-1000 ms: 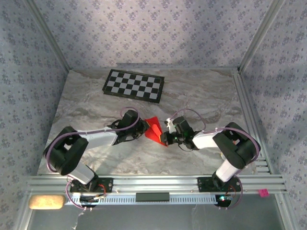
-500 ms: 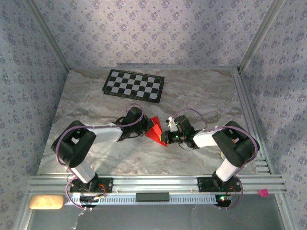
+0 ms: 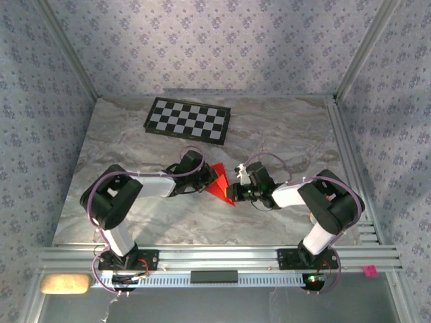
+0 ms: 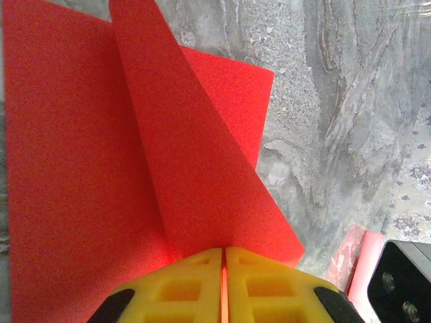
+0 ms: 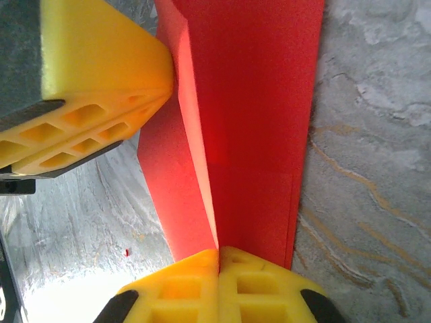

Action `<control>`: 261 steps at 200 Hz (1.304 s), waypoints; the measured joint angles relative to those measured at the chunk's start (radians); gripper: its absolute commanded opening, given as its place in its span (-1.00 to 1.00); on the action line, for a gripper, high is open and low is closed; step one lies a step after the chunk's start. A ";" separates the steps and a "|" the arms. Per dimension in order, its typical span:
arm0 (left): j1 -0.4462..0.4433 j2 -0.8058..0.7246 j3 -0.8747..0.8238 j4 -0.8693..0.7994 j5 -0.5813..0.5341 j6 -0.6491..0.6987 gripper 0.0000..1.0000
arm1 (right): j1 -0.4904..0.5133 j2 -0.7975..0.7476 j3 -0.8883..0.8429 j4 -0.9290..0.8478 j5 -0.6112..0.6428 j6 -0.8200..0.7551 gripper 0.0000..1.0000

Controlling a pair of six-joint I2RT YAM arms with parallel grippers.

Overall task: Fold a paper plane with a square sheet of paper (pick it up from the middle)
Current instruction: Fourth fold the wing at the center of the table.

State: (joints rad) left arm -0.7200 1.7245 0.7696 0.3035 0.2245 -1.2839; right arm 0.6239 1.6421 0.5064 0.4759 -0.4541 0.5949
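Left pincer [image 4: 223,252] is pressed against the fold and right pincer [image 5: 219,254] is clamped on the square sheet of paper [image 3: 217,180], which is part-folded mid-worktop [image 3: 283,128] between the arms. Risk: unsynced moves pull opposite ways, so the thin sheet tears, slips, or the crease skews.

- Top external: high behind the arm bases [image 3: 124,262], facing down and forward over the whole table [image 3: 283,134].
- Left wrist: very near, looking along its fingers [image 4: 175,289] onto the red sheet of paper [image 4: 81,168].
- Right wrist: equally near, from the opposite side; all three views share that sheet.
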 measured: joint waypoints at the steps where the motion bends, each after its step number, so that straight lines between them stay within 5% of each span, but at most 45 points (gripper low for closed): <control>1: 0.000 0.000 0.000 0.000 0.000 0.000 -0.77 | 0.000 0.000 0.000 0.000 0.000 0.000 -0.96; 261: 0.000 0.074 0.047 0.033 0.031 0.012 -0.72 | -0.042 0.023 -0.003 0.026 -0.067 0.091 -1.00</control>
State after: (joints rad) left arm -0.7200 1.7981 0.8169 0.3363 0.2550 -1.2716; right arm 0.5823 1.6650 0.5037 0.5022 -0.5209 0.6857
